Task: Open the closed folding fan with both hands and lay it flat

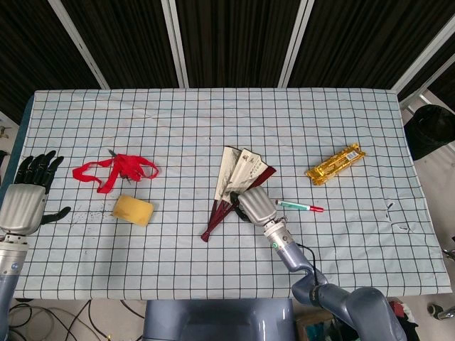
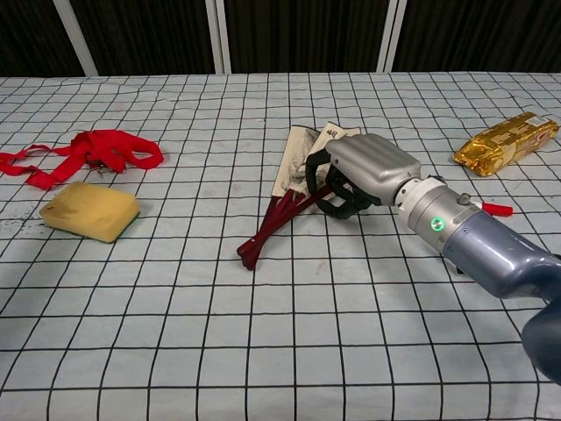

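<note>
Progress looks partial: folding fan (image 1: 234,186) lies near mid-table on the checked tablecloth (image 1: 213,121), only part spread, w/ a few paper leaves fanned toward the far side and the dark red ribs bunched into a narrow bundle running back toward the robot's near-left, pivot end closest to the front edge. Right hand (image 2: 361,175) sits over the fan's right side, fingers curled down onto the ribs/guard stick; it appears to grip or press that part, tho the exact contact is hidden under the palm in both views. Left hand (image 1: 28,192) is well apart at the table's left edge, fingers spread, holding nothing, not yet on the fan. So the opening has begun, judged from the leaves showing, but most of the arc is unopened and the fan isn't flat; the right edge seems lifted a bit under the hand. Left to do, prob.: bring the left hand in to pin one guard, sweep the other guard round, then release it flat. Red ribbon (image 1: 114,171), yellow sponge (image 1: 133,209), gold snack packet (image 1: 335,163) and a red-capped pen (image 1: 300,207) lie around, none touching the fan, not even the pen, which is just beside the right hand.
</note>
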Controlling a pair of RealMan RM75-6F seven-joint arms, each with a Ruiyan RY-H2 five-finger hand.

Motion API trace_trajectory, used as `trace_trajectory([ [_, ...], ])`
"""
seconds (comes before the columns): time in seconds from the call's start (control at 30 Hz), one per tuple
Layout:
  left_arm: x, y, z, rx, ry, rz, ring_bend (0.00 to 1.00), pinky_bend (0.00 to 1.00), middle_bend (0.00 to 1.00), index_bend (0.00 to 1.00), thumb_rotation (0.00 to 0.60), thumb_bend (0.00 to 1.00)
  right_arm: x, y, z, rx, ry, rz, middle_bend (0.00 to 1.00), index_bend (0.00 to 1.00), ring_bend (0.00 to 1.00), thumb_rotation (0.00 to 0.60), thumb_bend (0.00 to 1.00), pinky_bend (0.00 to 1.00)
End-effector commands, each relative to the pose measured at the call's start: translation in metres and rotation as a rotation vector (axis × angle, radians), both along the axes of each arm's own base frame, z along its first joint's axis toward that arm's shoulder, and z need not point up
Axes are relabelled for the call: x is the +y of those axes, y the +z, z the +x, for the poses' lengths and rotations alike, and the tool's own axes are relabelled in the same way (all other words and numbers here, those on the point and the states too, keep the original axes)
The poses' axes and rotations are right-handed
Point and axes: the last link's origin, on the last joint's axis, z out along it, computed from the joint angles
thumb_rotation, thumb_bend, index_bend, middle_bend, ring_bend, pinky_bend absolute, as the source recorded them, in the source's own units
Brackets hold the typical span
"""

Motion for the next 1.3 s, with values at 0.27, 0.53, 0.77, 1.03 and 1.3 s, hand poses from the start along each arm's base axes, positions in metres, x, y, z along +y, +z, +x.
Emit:
trace_trajectory([
  [0.27,0.001,0.002,0.001,-0.010,-0.005,0.004,0.00,0.00,0.00,0.00,0.600,0.00,0.001,0.001,0.000,-0.001,0.005,-0.005,0.85,0.83,0.91,0.600,0.45,0.72],
  [0.53,0.002,0.002,0.002,-0.006,0.002,-0.004,0.00,0.00,0.00,0.00,0.600,0.00,0.003,0.003,0.002,-0.005,0.012,-0.008,0.85,0.83,0.91,0.600,0.45,0.72],
  [0.77,0.005,0.001,0.005,0.000,-0.007,-0.014,0.00,0.00,0.00,0.00,0.600,0.00,0.002,0.004,0.002,-0.008,0.008,-0.008,0.85,0.83,0.91,0.600,0.45,0.72],
  [1.03,0.009,-0.002,0.009,-0.001,-0.011,-0.023,0.00,0.00,0.00,0.00,0.600,0.00,0.000,0.006,0.004,-0.033,-0.006,-0.008,0.85,0.84,0.91,0.600,0.45,0.72],
  [1.3,0.018,-0.009,0.021,0.006,-0.035,-0.046,0.00,0.00,0.00,0.00,0.600,0.00,-0.015,0.020,0.021,-0.207,-0.135,-0.025,0.85,0.84,0.91,0.600,0.45,0.72],
])
